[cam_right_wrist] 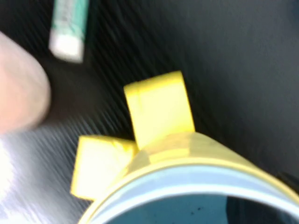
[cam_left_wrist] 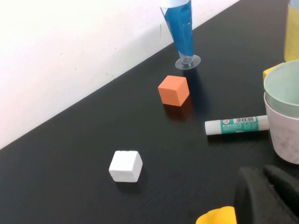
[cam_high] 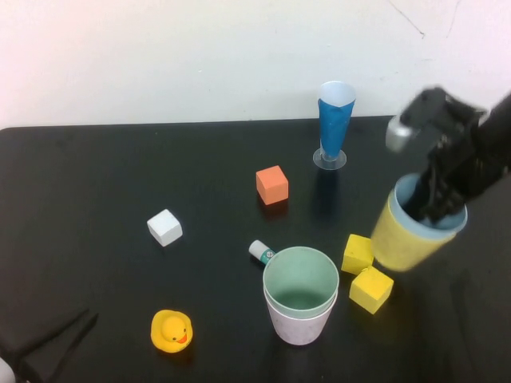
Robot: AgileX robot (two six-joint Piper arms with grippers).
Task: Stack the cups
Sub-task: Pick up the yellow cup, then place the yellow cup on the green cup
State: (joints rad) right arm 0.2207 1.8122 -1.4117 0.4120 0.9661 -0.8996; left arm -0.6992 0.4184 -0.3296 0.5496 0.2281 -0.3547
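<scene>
A pale green cup [cam_high: 301, 279] sits nested inside a pale pink cup [cam_high: 299, 323] at the table's front middle; both also show in the left wrist view, green cup [cam_left_wrist: 285, 88] over pink cup [cam_left_wrist: 285, 135]. On the right, a light blue cup [cam_high: 447, 227] sits inside a yellow cup [cam_high: 399, 239]. This pair hangs tilted above the table, with my right gripper [cam_high: 435, 203] shut on its rim and one finger [cam_right_wrist: 261, 212] inside the blue cup [cam_right_wrist: 187, 182]. My left gripper [cam_left_wrist: 261, 175] rests shut at the front left [cam_high: 48, 339], holding nothing.
Two yellow blocks [cam_high: 357, 254] [cam_high: 371, 289] lie just under the lifted pair. A glue stick [cam_high: 260, 251] lies beside the pink cup. An orange cube [cam_high: 272, 185], a white cube [cam_high: 164, 227], a rubber duck [cam_high: 172, 330] and a tall dark-blue cone cup [cam_high: 335, 120] stand around.
</scene>
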